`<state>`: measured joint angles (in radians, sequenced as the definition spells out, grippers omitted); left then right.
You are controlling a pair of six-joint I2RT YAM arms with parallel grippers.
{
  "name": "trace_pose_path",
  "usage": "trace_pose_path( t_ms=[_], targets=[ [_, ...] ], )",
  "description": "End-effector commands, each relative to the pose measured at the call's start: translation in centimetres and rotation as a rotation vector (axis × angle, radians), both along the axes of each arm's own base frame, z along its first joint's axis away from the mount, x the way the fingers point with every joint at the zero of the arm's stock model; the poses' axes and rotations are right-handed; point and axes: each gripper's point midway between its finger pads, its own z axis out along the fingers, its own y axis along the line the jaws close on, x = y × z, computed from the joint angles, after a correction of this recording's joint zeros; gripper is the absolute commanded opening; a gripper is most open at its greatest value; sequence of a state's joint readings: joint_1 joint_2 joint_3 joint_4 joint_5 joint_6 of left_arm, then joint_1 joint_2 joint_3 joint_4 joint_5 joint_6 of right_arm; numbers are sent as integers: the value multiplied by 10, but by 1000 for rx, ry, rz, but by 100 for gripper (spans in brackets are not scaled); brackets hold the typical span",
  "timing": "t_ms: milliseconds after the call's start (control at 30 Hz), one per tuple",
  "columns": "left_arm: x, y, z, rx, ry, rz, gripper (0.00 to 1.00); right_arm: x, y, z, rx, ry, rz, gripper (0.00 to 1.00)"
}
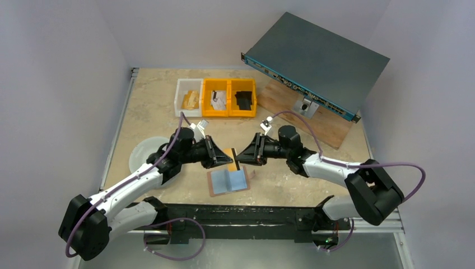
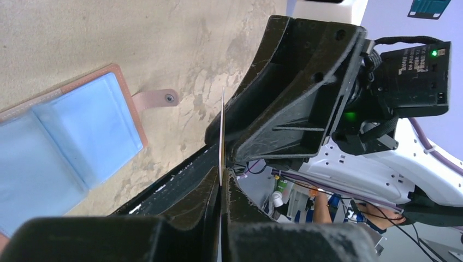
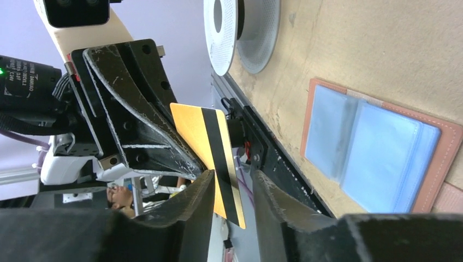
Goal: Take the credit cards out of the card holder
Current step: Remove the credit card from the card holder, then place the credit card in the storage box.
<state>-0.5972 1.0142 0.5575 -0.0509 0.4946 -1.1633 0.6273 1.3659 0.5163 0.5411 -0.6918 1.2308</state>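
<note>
We see the card holder (image 1: 228,180) lying open and flat on the table (image 1: 157,112), pale blue faces up; just above its far edge the gold card (image 3: 205,136), black stripe showing, is held clear of the table; our left gripper (image 2: 221,177) is clamped on it; our right gripper (image 3: 232,177) straddles it, jaws narrowly parted.

Yellow bins (image 1: 215,114), white spool (image 1: 140,152), grey box (image 1: 319,59)

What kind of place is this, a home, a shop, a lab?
Probably a robotics lab bench: two robot arms bolted to a table, plastic parts bins, and a rack-style electronics box behind.
</note>
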Motion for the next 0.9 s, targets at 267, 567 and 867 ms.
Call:
trace_pose_path(
  t_ms=[267, 567, 867],
  targets=[
    [2, 21, 14, 120, -86, 23, 0, 20, -23, 20, -209, -180, -117, 81],
    [31, 62, 34, 360, -154, 127, 0, 26, -49, 33, -314, -265, -222, 92],
    [94, 105, 56, 558, -167, 261, 0, 23, -66, 42, -353, -308, -272, 93]
  ],
)
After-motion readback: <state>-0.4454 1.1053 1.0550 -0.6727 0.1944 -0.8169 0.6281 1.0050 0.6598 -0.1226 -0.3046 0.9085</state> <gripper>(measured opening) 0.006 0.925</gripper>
